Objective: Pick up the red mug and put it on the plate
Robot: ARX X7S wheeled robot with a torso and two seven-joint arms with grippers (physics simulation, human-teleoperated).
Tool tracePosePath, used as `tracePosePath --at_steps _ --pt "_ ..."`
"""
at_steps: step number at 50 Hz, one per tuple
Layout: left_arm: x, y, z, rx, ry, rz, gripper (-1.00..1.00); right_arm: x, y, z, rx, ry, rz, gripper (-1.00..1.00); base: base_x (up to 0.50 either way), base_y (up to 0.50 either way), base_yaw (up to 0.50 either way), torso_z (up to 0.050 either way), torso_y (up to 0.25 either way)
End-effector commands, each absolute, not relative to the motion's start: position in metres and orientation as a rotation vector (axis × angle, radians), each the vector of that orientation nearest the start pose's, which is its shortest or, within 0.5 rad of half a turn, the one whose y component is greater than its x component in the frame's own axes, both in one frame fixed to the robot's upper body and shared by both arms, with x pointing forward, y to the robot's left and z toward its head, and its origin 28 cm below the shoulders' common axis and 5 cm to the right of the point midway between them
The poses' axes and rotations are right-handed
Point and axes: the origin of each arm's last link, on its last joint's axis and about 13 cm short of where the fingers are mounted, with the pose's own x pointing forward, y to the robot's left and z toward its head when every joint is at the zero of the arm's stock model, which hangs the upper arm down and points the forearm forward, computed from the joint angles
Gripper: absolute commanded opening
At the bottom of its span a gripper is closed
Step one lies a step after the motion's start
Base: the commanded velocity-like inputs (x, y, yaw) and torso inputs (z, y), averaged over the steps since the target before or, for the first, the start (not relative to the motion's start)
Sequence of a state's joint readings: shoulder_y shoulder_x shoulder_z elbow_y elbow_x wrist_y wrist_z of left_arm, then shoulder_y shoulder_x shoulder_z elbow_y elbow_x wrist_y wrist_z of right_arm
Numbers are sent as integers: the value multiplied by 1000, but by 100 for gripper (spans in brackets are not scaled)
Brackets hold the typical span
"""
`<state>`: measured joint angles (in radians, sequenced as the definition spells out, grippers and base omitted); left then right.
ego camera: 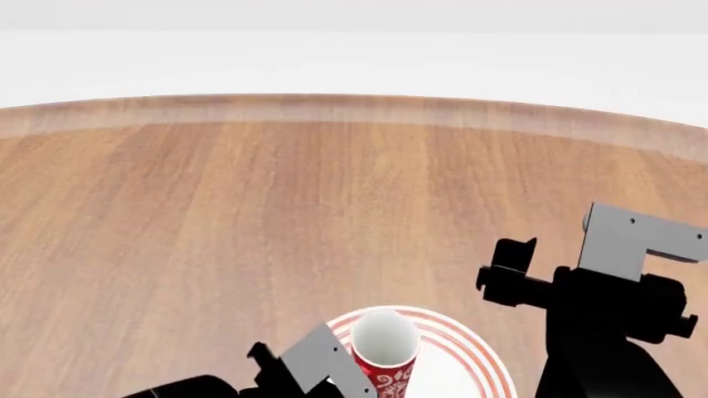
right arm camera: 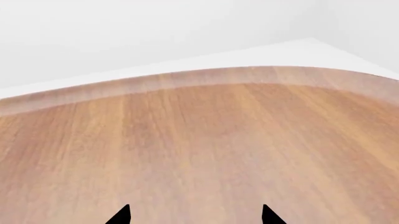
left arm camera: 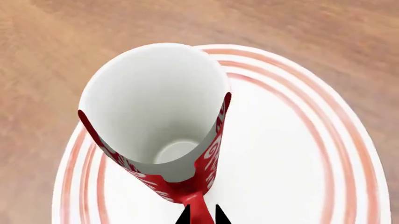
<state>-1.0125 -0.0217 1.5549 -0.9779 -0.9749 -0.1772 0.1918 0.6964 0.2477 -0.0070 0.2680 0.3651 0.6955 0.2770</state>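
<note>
The red mug, with white floral marks and a white inside, is upright over the plate, a white plate with red rings. Whether its base rests on the plate I cannot tell. My left gripper is shut on the mug's red handle, one black fingertip on each side of it. In the head view the mug is at the left part of the plate, near the bottom edge. My right gripper is open with nothing between its fingers and hangs to the right of the plate.
The wooden table stretches ahead to a curved far edge, with a white floor or wall beyond it. My right arm stands just right of the plate.
</note>
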Motion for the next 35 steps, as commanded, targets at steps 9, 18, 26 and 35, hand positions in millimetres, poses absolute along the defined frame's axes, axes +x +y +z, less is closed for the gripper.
tracePosePath --at_steps 9,18,26,35 --pt "337 121 29 386 643 -883 -100 339 -158 109 124 279 -246 100 0 0 0 0 0" --pt "335 123 27 387 687 -863 -100 340 -158 108 123 285 -243 100 0 0 0 0 0" --pt "334 123 28 379 703 -848 100 339 -158 109 124 283 -242 100 0 0 0 0 0" --pt "333 123 27 388 710 -847 100 340 -158 107 129 284 -243 100 0 0 0 0 0"
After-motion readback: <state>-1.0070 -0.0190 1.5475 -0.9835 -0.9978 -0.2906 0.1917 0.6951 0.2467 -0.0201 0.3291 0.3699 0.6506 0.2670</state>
